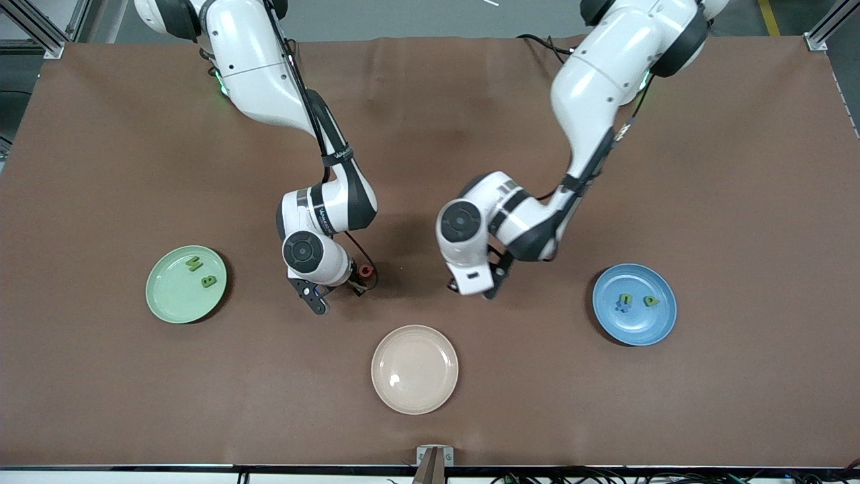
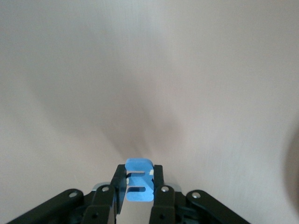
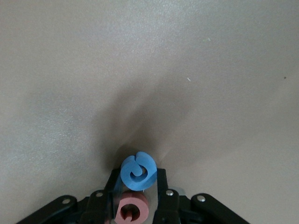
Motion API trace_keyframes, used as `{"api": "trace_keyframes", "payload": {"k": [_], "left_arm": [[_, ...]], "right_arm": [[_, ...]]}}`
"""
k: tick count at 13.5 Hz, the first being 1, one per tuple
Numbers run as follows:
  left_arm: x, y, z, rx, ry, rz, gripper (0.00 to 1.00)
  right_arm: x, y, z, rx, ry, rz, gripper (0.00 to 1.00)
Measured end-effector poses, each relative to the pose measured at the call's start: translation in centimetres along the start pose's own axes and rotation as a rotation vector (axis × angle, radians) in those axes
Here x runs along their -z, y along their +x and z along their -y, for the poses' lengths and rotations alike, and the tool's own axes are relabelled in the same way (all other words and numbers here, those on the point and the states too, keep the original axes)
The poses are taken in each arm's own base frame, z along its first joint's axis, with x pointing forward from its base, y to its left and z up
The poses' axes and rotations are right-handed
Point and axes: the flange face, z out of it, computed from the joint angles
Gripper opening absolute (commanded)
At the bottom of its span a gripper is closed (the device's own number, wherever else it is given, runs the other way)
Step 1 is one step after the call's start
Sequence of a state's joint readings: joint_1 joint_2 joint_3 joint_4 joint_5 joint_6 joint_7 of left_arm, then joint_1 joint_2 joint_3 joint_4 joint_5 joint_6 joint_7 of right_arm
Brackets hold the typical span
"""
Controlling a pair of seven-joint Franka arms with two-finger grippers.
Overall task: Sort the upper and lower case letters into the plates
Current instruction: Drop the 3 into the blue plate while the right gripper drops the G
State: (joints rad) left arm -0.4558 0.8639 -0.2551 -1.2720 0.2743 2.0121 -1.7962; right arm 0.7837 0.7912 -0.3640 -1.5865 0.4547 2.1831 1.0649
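Nearest to me sits the cream plate (image 1: 414, 369), empty. Then come the green plate (image 1: 186, 284) with two green letters (image 1: 201, 272) and the blue plate (image 1: 634, 304) with three letters (image 1: 635, 301). Between them both hands are low at the desk (image 1: 430, 134). The left hand (image 2: 139, 190) pinches a blue letter (image 2: 139, 185). The right hand (image 3: 136, 193) pinches a round blue letter (image 3: 138, 171), with a red letter (image 3: 132, 210) also between its fingers. I judge these pieces light, stiff and small; gripping the flat sides is safest.
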Motion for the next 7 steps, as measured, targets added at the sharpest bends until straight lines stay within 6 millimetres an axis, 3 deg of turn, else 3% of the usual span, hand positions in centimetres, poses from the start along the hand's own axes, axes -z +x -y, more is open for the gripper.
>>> {"api": "trace_keyframes", "payload": {"k": [3, 5, 7], "left_arm": [[2.9, 10.1, 0.4, -0.049, 0.019, -0.005, 0.0], [2.8, 17.0, 1.1, -0.072, 0.025, 0.007, 0.01], [1.6, 22.2, 2.4, -0.087, 0.044, 0.023, 0.01]], "right_arm": [[0.1, 0.1, 0.0, 0.0, 0.0, 0.0, 0.11], [0.7, 0.6, 0.0, 0.012, 0.0, 0.0, 0.11], [2.6, 2.3, -0.6, 0.095, -0.021, 0.025, 0.11]]}}
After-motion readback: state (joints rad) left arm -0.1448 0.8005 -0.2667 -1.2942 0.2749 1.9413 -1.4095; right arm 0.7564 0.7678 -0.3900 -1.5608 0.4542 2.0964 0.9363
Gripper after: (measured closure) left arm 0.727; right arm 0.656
